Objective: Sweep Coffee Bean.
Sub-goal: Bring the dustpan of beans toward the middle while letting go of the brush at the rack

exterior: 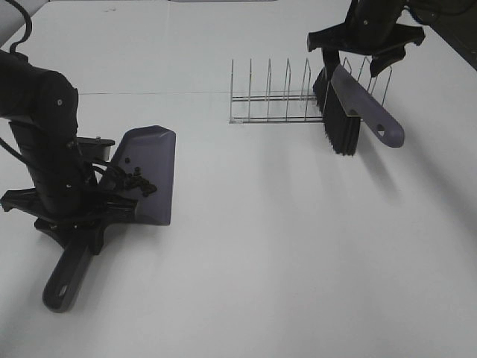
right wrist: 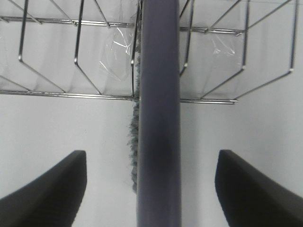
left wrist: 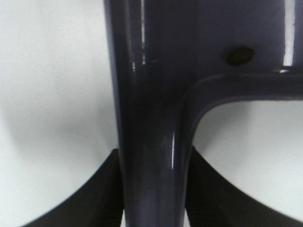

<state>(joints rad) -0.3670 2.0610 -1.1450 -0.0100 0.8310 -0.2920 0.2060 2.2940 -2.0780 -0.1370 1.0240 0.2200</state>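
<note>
Left claw (exterior: 78, 224) is clenched on the dustpan (exterior: 153, 168) handle; the left wrist view shows both fingers (left wrist: 99, 194) pressed against the handle's sides. Dustpan sits on the table (exterior: 298, 253) at 9 o'clock, mouth pointing to 1 o'clock. Coffee beans (exterior: 139, 181) are inside the pan, a loose dark cluster near its handle end, none visible on the table. Right claw (exterior: 354, 66) is released, fingers spread wide and clear of the brush (exterior: 343, 112) below it. Brush is at 1-2 o'clock, at the right end of the wire rack (exterior: 272, 97), bristles down.
</note>
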